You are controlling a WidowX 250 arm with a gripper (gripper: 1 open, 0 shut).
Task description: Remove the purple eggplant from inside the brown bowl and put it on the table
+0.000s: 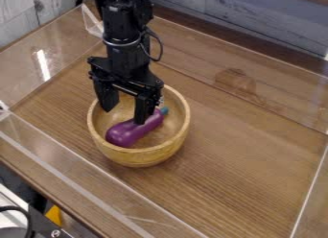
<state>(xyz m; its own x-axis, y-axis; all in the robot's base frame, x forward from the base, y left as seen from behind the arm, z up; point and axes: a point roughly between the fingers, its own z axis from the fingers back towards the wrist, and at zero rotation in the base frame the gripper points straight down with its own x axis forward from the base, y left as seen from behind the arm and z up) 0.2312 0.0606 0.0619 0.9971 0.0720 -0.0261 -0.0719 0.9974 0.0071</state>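
So the gripper (127,106) is hanging right over the brown bowl (138,150), pointing straight down with its jaws spread wide and nothing in them. The purple eggplant (133,129) is lying on its side inside the bowl, tilted so the stem end sits up toward the far rim. The bowl itself sits nearer the left edge of the surface (244,146) than the right, roughly midway front to back.

My take on the grab: one finger looks like it's already dipping inside the bowl near the eggplant's stem end, the other is over by the left part of the rim. I'd want both fingers inside the bowl walls before closing, otherwise a finger catches the thick wooden rim and shoves the whole bowl. Straddle the fat middle of the eggplant across its short width, not lengthwise. It's glossy and rounded, so probably slippery; close low on the body. Then lift straight up clear of the rim before heading sideways to the open wood on the right.
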